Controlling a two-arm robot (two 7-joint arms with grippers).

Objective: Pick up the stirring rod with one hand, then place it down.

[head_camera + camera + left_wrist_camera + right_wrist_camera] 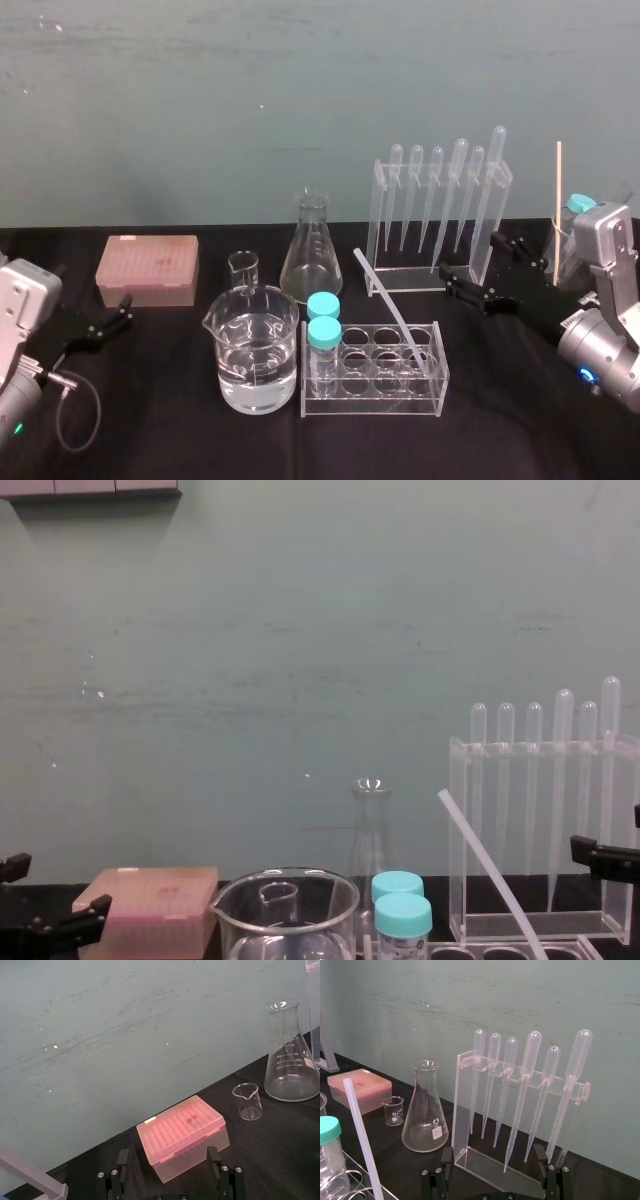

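Translucent-white stirring rod [392,305] leans in tube rack [372,405], off left side of right tool [478,268], apart. Tool jaws spread. Align your tool on free upper half; lift along lean. Left tool [122,312] spread, parked.

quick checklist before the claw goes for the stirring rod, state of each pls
1. Stirring rod graspable: ok, it leans tilted in the tube rack with its upper end free.
2. Right claw ready: ok, open and empty, by the pipette stand.
3. Left claw clear of the work: ok, open, near the pink tip box.
4. Room around the rod: not ok, the stand and the capped vials sit close.
5. Rod's lower end loose in the rack: cannot tell.
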